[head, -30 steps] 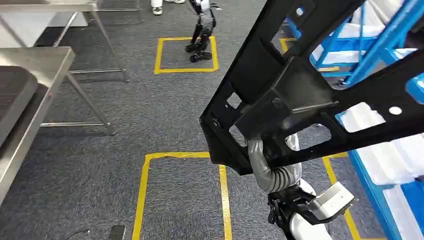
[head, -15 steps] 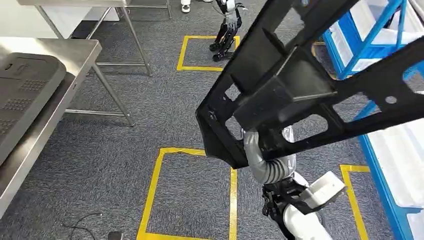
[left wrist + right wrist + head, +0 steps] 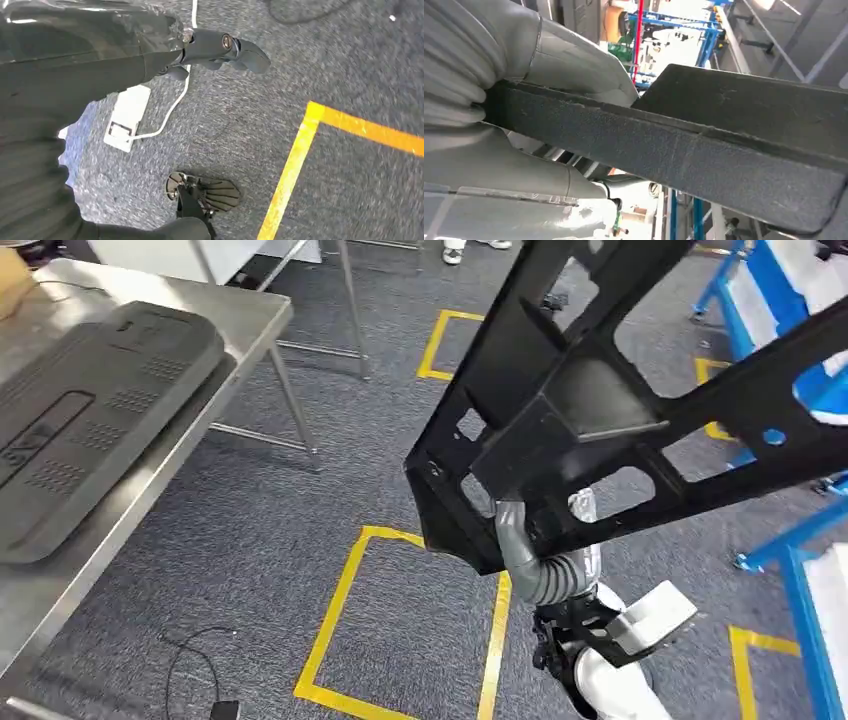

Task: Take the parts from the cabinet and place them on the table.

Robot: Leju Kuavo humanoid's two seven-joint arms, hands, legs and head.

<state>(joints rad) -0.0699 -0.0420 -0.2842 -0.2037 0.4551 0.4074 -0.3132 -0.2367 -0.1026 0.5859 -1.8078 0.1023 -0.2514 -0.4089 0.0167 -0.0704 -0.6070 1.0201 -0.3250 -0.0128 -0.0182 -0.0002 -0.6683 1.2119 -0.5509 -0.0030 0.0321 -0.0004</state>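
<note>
A: What takes up the most room?

B: The black frame part [image 3: 600,410], a large moulded plastic piece with ribbed bars, cut-out windows and small round holes. It hangs in the air, tilted, over the carpet and to the right of the table. Up close in the right wrist view its edge [image 3: 704,150] is matt and grainy, with a thick flat rim.

A: Who holds it?

B: The right hand [image 3: 549,65]. Its grey ribbed cover and thick smooth fingers clamp the rim from both sides, so it is gripping the part. From the head view the ribbed grey wrist comes up under the part's lower corner.

A: And the table?

B: The steel table [image 3: 200,390] stands at the left, brushed metal on thin slanted legs. A broad dark grey panel [image 3: 90,410] lies flat on it, with rounded corners and patches of fine perforation.

A: The floor?

B: Speckled grey carpet [image 3: 290,530] marked with squares of yellow tape [image 3: 340,600]. A blue metal rack [image 3: 790,540] stands at the right, and a thin black cable [image 3: 190,670] loops near the table's foot.

A: The left hand?

B: The left hand [image 3: 220,50] hangs above the carpet, its dark glossy fingers spread open with nothing between them. Beneath it lie a white flat box [image 3: 127,117] with a white cord.
</note>
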